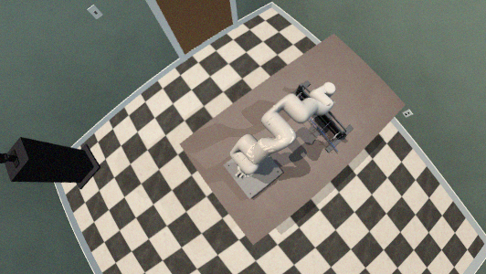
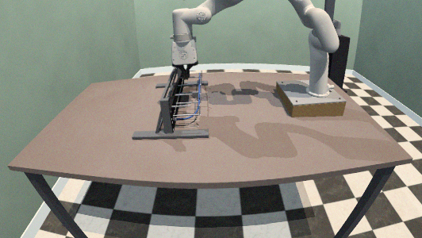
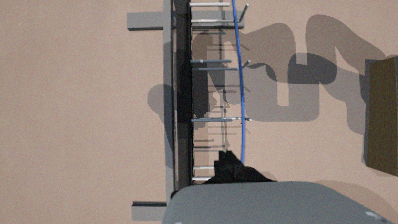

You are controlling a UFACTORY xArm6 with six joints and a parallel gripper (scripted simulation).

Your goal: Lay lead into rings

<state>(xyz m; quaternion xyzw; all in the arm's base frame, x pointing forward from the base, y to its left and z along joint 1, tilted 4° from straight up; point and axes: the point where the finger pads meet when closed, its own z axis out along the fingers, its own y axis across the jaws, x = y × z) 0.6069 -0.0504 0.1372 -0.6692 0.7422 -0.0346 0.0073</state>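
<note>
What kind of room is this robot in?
It looks like a small workshop or test room. A white robot arm is bolted to a big brown table beside a rack carrying a blue cable. The floor is checkered, and there is a brown door.
</note>
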